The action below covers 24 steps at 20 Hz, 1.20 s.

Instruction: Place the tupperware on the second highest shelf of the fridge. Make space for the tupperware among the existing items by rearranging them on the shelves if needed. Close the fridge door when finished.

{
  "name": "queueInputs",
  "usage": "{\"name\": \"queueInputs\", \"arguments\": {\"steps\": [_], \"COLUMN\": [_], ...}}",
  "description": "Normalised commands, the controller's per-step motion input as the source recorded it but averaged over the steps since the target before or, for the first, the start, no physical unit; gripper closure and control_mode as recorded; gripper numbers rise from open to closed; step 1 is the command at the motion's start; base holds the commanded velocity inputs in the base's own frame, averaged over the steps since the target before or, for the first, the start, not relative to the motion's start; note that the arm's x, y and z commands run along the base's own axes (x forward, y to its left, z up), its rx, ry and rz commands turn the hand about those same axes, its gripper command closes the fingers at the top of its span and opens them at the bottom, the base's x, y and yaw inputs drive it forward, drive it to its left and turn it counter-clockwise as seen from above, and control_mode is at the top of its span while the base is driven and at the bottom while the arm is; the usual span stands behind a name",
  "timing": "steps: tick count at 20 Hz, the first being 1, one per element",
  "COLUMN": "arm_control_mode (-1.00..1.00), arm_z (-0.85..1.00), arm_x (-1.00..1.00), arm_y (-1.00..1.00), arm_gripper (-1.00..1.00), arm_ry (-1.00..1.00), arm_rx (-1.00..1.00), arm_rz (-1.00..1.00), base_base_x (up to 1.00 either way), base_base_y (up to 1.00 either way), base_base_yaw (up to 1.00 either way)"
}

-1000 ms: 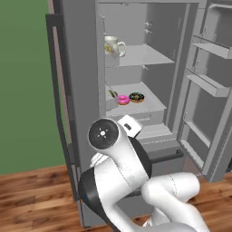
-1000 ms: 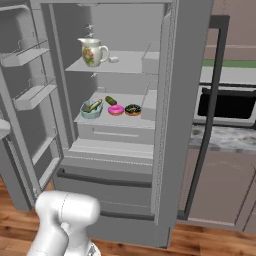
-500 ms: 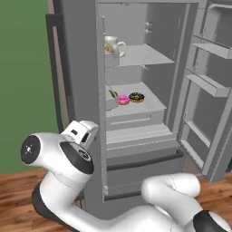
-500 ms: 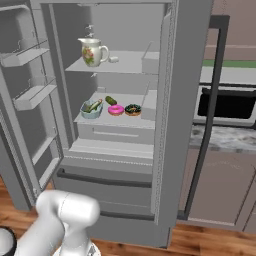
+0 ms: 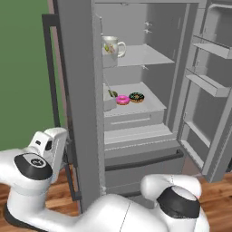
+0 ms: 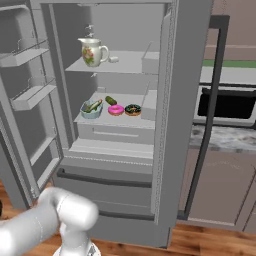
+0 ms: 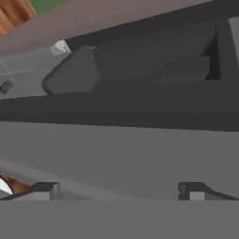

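The tupperware [image 6: 91,108] sits in the fridge [image 6: 165,125]. The claw [image 7: 119,190] is released, near the left door; pushing it closed comes next.

Fridge [image 6: 165,150], both doors swung wide; interior open to the front.
Upper occupied shelf [image 6: 127,62]: cream floral jug [image 6: 93,51] at the left end, a small pale piece just beside it; right half bare.
Shelf below [image 6: 125,117]: tupperware [image 6: 91,108] at the left, green pickle-like piece [image 6: 111,100] behind, pink-frosted donut [image 6: 116,109] and chocolate donut [image 6: 132,109] side by side; narrow strip free at the right.
Pincer [image 7: 119,192]: fingers spread, close against the grey door panel with its dark bar handle [image 5: 56,97] alongside.
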Motion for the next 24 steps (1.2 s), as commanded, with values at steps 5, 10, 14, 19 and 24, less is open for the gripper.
{"name": "queueInputs", "arguments": {"steps": [5, 10, 14, 19, 24], "arm_control_mode": [-1.0, -1.0, -1.0, -1.0, -1.0], "arm_z": [-0.4, -0.41, -0.37, -0.16, -0.1], "arm_x": [0.03, 0.26, 0.47, 0.55, 0.49], "arm_y": [0.57, 0.35, 0.14, 0.24, 0.01], "arm_gripper": [-1.0, -1.0, -1.0, -1.0, -1.0], "arm_ry": [0.0, 0.0, 0.0, 0.0, 0.08], "arm_rx": [-0.23, -0.22, -0.19, -0.15, -0.08], "arm_rz": [0.0, -0.09, -0.14, -0.14, -0.24], "base_base_x": [0.0, 0.0, 0.0, 0.0, 0.0], "base_base_y": [0.0, 0.0, 0.0, 0.0, 0.0], "base_base_yaw": [0.0, 0.0, 0.0, 0.0, 0.0]}}
